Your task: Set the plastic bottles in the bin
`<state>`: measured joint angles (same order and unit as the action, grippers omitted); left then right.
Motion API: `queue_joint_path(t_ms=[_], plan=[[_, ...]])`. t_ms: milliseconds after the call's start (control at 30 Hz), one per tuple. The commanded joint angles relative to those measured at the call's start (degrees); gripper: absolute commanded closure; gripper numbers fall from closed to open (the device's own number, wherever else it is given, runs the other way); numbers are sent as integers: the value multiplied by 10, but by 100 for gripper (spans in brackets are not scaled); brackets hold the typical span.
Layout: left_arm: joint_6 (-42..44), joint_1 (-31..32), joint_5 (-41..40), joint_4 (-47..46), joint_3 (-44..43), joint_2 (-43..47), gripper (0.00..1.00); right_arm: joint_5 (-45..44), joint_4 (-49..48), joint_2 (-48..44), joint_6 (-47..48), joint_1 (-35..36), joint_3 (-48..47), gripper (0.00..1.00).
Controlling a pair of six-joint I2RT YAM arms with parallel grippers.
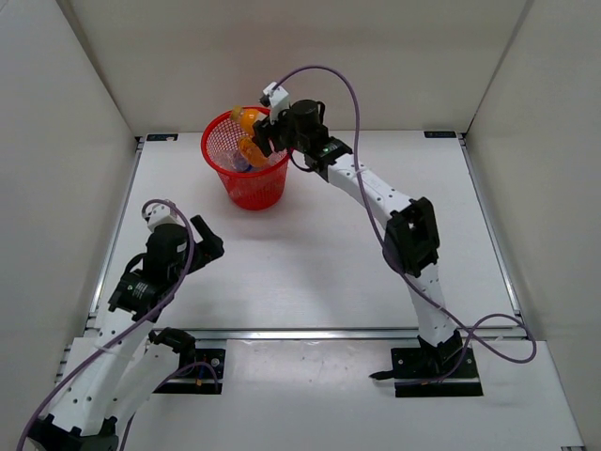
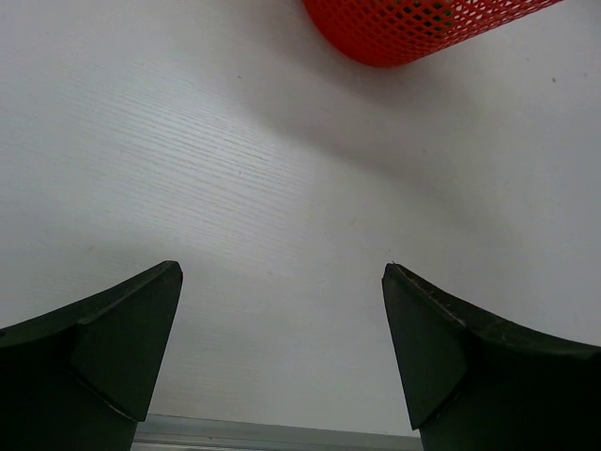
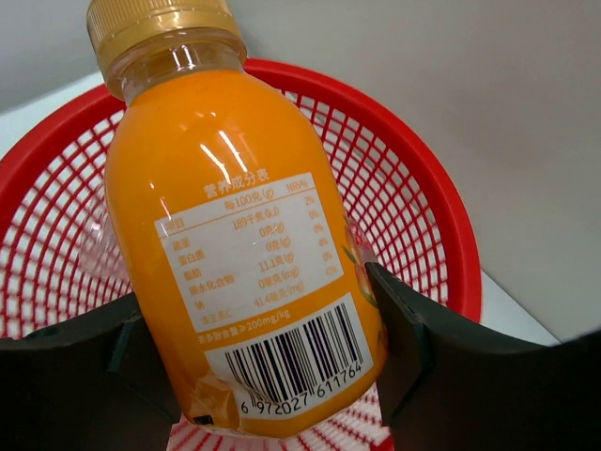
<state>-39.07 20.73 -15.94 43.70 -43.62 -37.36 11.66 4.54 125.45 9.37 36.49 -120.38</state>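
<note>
The round red mesh bin (image 1: 246,178) stands at the back of the table. My right gripper (image 1: 260,136) hangs over its rim and is shut on an orange bottle (image 3: 246,244) with a gold cap and a white barcode label; the bottle (image 1: 250,119) sits above the bin's opening (image 3: 427,211). Another orange bottle (image 1: 252,151) and something bluish lie inside the bin. My left gripper (image 2: 282,310) is open and empty high over the bare table, with the bin's base (image 2: 413,28) ahead of it. The other bottles are hidden.
White walls close in the table on the left, back and right. A metal rail (image 1: 329,332) runs along the near edge, in front of both arm bases. The right arm (image 1: 376,197) stretches diagonally across the table's right half.
</note>
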Motion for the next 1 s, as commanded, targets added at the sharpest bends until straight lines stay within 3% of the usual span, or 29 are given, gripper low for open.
queue_joint_path(t_ms=[0,100,233,267,333,400,600,767,967], plan=[[8,-10,7,12,-2,-6,1,-13,-101,24,-34,11,-83,80],[13,-12,20,8,2,-9,1,-12,-113,65,-47,17,-118,73],[18,-17,21,-1,10,-10,1,-12,-117,96,-51,17,-124,52],[22,-17,27,-3,13,-10,1,-11,-118,96,-48,17,-120,39],[25,-19,37,-5,12,-16,1,-16,-113,99,-49,18,-127,28],[30,-18,41,-6,10,-25,1,-2,-113,94,-39,19,-126,1],[31,-22,37,-26,10,-23,1,13,-73,72,-24,20,-132,1],[28,-25,9,-4,-23,-53,1,-6,7,-16,-29,8,-98,1],[19,-39,-17,44,-55,-88,1,-30,187,-220,-90,-59,82,1]])
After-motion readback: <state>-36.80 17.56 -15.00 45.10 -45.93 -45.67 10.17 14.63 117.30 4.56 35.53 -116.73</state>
